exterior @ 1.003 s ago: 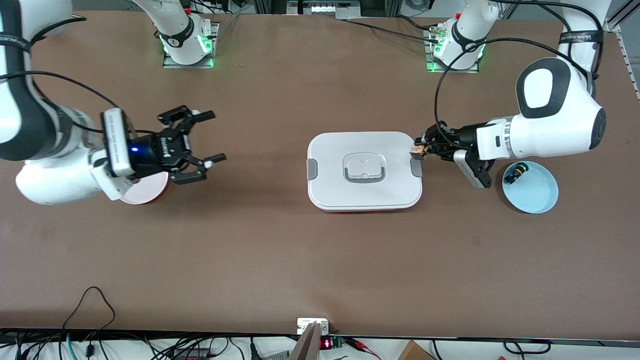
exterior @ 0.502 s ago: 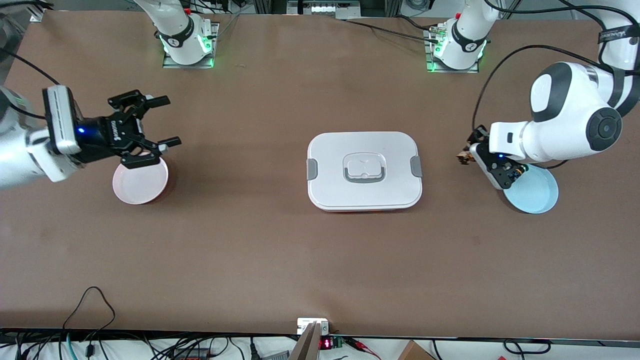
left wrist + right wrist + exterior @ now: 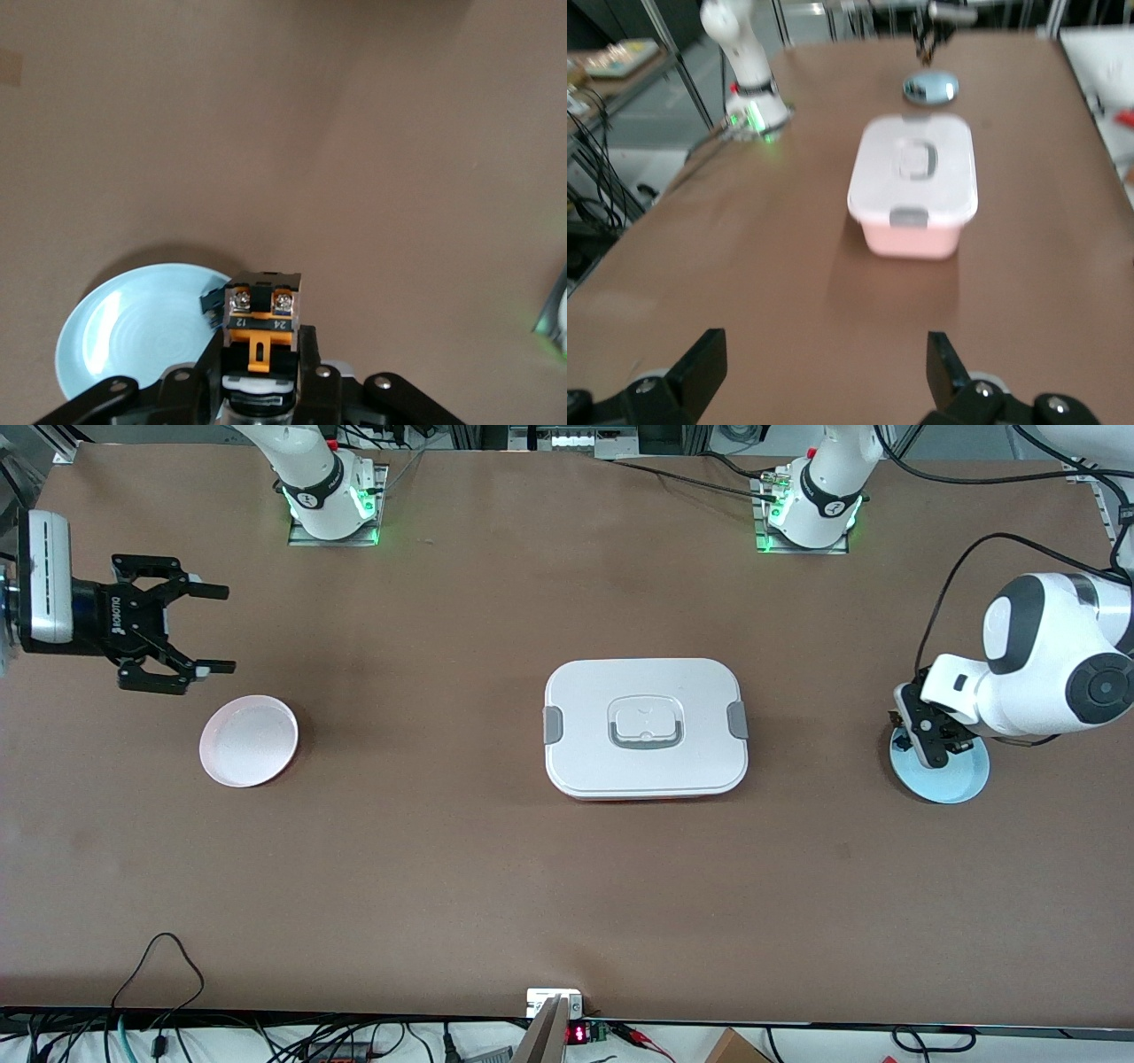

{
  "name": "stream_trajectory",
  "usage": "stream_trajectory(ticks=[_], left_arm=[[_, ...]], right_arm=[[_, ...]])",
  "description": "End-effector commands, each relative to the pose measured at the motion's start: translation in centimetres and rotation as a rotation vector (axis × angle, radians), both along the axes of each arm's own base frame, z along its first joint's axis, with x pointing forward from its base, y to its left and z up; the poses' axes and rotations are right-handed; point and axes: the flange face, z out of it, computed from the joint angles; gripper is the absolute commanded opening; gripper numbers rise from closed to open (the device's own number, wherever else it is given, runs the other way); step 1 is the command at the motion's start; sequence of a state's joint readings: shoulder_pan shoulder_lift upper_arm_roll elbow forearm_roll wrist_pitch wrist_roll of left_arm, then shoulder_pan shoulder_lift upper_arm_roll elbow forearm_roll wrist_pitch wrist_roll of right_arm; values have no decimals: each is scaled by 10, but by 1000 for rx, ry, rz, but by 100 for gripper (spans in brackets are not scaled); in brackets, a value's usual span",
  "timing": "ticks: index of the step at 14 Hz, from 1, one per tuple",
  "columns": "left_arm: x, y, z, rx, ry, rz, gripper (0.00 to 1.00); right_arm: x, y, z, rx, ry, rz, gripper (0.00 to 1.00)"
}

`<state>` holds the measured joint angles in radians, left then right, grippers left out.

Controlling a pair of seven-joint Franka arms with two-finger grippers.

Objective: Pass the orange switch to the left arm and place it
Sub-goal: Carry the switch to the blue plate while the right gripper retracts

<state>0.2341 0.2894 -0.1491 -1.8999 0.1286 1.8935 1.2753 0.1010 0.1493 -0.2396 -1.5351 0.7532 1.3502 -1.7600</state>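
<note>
Brown table (image 3: 461, 886) with white box (image 3: 646, 727) mid-table, pink plate (image 3: 248, 740), light-blue plate (image 3: 952, 781).

From my remote seat I see a wide brown table (image 3: 496, 886) filling nearly the whole front view, matte and evenly lit — only soft shadows fall on it. Along its near edge run tangled black cables (image 3: 159, 965) and a small unit with a red display (image 3: 578, 1034). In the right wrist view, a metal shelf rack (image 3: 620, 97) stands beside the table on a grey floor (image 3: 682, 71) — more loose cables hang there.
</note>
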Motion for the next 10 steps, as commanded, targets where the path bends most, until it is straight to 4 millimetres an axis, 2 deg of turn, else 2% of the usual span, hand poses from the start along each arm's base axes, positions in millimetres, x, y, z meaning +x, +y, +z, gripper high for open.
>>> stream_trajectory(ticks=[1, 4, 7, 10], left_arm=[[4, 54, -25, -41, -15, -116, 15], [6, 97, -61, -84, -69, -192, 15], [10, 118, -81, -62, -122, -247, 15], [14, 124, -98, -48, -162, -264, 16]], right_arm=[[-26, 8, 29, -209, 56, -123, 100], [-42, 3, 43, -494, 191, -384, 100], [-48, 16, 46, -764, 258, -662, 100], [-35, 13, 35, -863, 166, -720, 100]])
